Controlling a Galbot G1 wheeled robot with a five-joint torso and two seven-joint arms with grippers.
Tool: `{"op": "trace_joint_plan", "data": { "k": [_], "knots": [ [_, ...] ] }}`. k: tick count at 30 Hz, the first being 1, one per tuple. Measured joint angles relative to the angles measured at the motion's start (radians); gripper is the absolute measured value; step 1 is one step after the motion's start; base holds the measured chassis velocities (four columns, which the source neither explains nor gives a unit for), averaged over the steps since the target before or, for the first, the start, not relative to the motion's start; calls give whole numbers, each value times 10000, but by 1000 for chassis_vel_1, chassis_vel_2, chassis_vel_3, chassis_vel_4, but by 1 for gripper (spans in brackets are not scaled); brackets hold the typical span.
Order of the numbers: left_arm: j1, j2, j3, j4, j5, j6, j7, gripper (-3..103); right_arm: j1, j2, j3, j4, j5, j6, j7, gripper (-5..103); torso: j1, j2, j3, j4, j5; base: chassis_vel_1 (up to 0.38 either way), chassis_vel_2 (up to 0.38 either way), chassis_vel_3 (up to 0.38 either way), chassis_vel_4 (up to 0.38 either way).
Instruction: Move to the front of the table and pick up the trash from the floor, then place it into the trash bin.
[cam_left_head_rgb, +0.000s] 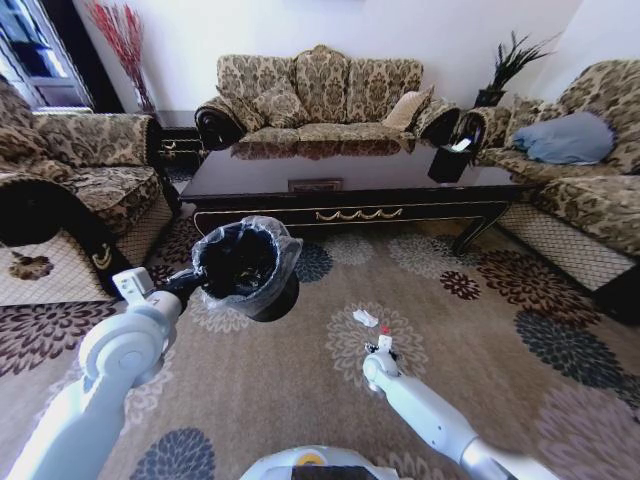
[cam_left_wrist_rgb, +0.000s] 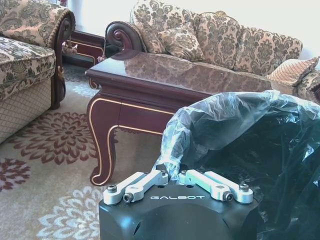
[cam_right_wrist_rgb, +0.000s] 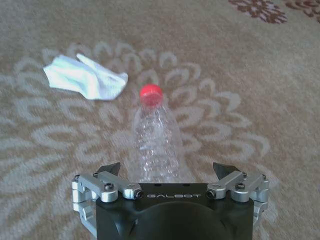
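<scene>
While your left gripper (cam_left_wrist_rgb: 172, 175) is clamped shut on the bag-lined rim of the bin (cam_left_head_rgb: 247, 268), holding it up off the floor (cam_left_head_rgb: 480, 340) in front of the coffee table (cam_left_head_rgb: 330, 180), your right gripper (cam_right_wrist_rgb: 169, 172) hangs low over the carpet with jaws spread wide. The bottle (cam_right_wrist_rgb: 156, 145) lies on the floor directly ahead, its base between the open fingers, red cap pointing away. Its long axis runs straight out from the gripper, so the jaws look set to close across the body. The right arm is clearly nearer; the left is busy. A white paper scrap (cam_right_wrist_rgb: 85, 80) sits near the cap, off to one side, not touching the bottle. Nothing blocks the grasp. The bin hangs to the left, apart from the bottle.
</scene>
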Motion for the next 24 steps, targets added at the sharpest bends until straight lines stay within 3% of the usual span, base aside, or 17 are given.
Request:
{"op": "trace_joint_plan", "data": {
  "k": [5,9,13,15,18,20,21,22,24],
  "knots": [
    [61,-15,0,-40,8,0,-21,3,-194,8,80,-70,-169,10,-100,100,0,0,0,0,0,0,0,0,0],
    [82,-12,11,-53,19,0,-27,3,-304,-48,93,1,-241,25,-122,91,0,0,0,0,0,0,0,0,0],
    [94,-11,30,-53,37,1,-35,3,-402,-133,94,135,-299,56,-149,70,0,1,0,0,0,0,0,0,0],
    [104,-15,37,-57,41,2,-37,3,-423,-146,89,174,-312,64,-150,70,0,2,0,0,0,0,0,0,0],
    [128,-23,43,-64,46,6,-39,3,-488,-188,53,352,-352,115,-159,53,0,2,0,0,0,0,0,0,0],
    [131,-23,43,-64,49,5,-41,3,-511,-199,43,424,-353,141,-166,53,0,2,0,0,0,0,0,0,0],
    [139,-22,40,-69,51,5,-42,3,-553,-228,27,577,-358,183,-174,42,0,2,0,1,0,0,0,0,0],
    [150,-16,34,-81,52,5,-42,3,-604,-274,17,738,-369,210,-176,39,0,2,0,1,0,0,0,0,0],
    [161,-14,28,-91,52,5,-43,3,-639,-306,15,833,-386,232,-176,39,0,1,0,1,0,0,0,0,0]
  ]
}}
